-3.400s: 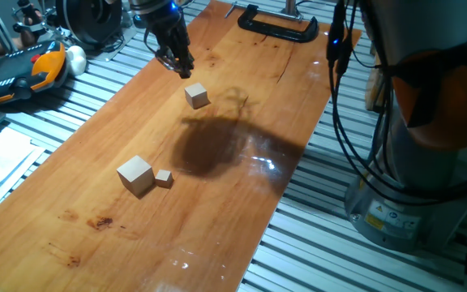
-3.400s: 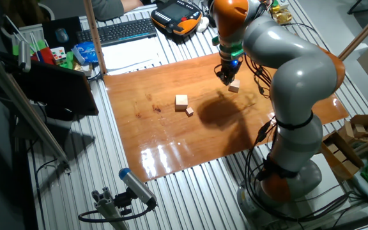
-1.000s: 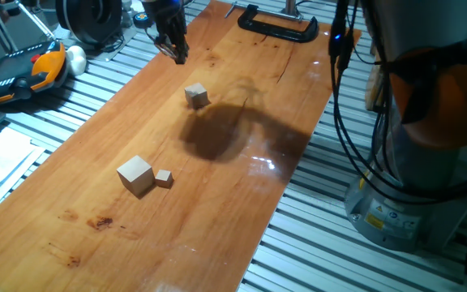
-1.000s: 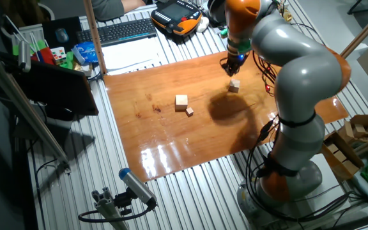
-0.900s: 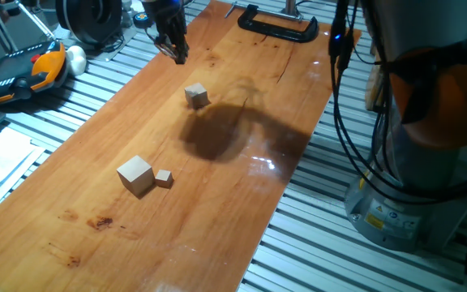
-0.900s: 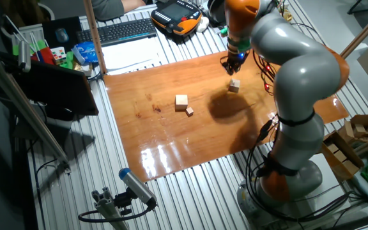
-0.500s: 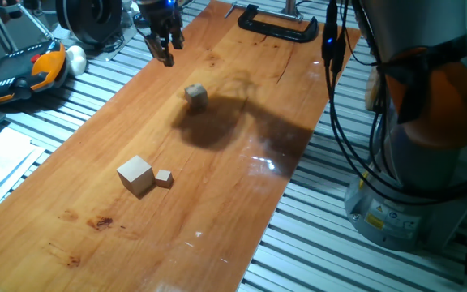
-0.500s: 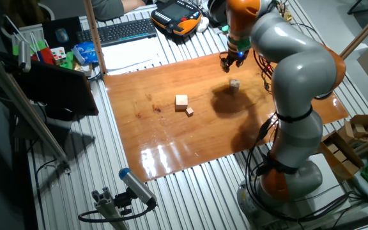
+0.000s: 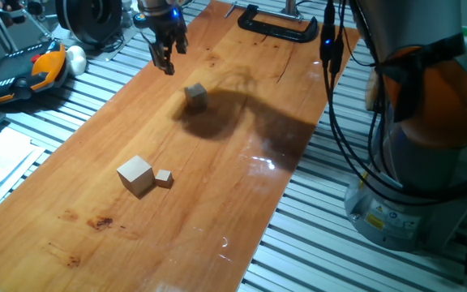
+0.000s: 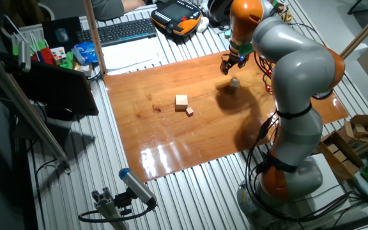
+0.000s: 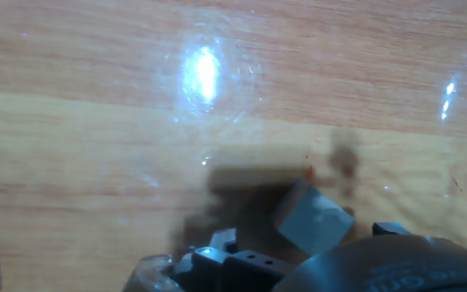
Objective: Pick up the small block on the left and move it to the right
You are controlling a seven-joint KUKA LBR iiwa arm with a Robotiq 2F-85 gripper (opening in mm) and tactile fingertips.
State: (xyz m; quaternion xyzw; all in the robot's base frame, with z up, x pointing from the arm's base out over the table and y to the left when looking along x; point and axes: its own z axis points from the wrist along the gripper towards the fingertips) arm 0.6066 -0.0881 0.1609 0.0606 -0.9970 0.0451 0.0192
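Plainly the step in hand looks like the approach: nothing is grasped, and the gripper hangs above the table near its far end, a little beyond the small block and not over it. In both fixed views its 2 fingers point down with a gap between them and nothing in that gap, so the claw reads as spread and empty, and the gap is wide. The other fixed view agrees, with the gripper apart from the small block, which rests alone on the wood in the arm's shadow.

From the hand view, the small block shows low in the frame beside the dark gripper body, tilted to the view and off the line of the fingers.

Well apart from it, toward the near end, sit the bigger block and the tiny block, just beside each other; whether they touch I cannot tell.

My judgement is that the next move calls for bringing the fingers over the small block, squaring them to 2 opposite faces, then descending. Though the cube looks narrower than the open claw, a poor line-up could knock it aside.
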